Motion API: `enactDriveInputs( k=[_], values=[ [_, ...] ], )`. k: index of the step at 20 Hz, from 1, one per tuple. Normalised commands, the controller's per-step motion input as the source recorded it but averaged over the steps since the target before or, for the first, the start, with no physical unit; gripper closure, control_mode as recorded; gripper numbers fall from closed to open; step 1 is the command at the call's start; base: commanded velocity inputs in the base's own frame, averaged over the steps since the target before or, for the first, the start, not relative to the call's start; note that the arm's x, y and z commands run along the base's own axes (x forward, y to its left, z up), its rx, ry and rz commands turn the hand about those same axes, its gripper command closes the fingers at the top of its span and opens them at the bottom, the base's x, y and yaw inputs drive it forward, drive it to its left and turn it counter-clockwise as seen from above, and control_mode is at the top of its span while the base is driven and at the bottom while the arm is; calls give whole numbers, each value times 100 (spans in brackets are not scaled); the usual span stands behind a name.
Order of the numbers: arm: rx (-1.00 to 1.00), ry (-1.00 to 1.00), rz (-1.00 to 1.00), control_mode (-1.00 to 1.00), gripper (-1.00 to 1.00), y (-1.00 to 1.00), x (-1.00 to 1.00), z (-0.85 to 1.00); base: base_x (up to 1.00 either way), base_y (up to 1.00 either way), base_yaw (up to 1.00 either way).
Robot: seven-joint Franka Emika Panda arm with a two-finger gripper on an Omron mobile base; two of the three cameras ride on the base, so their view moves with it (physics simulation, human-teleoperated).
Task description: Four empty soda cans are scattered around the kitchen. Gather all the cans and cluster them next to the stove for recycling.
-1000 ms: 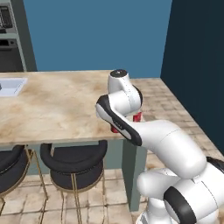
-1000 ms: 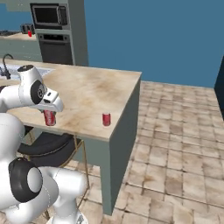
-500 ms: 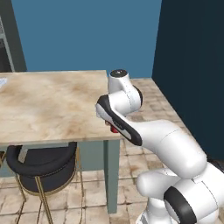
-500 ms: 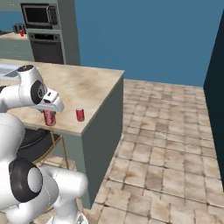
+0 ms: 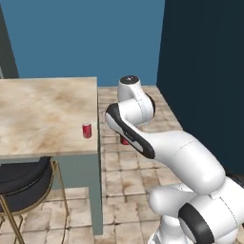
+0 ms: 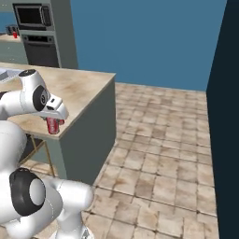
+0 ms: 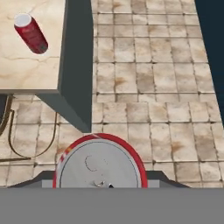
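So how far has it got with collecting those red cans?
One soda can is in the gripper, held out past the end of the island counter over the tiled floor. A second can stands near the island's corner, not yet picked up. Another small red thing sits on the far counter by the oven; too small to tell. No cluster beside a stove is visible, so most of the job remains.

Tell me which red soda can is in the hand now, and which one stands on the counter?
The held can sits between the hand's fingers, above the tiled floor beside the island. The other can stands free near the counter's corner, untouched.
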Motion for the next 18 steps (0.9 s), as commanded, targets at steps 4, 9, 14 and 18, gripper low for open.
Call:
enactDriveInputs(
  k=[4,9,14,18],
  values=[
    [0,0,0,100,100,0,0,0,6,-64,2],
    [0,0,0,100,100,0,0,0,14,-62,1],
    [0,0,0,100,100,0,0,0,27,-56,0],
    [0,0,0,100,100,0,0,0,36,-51,2]
  ],
)
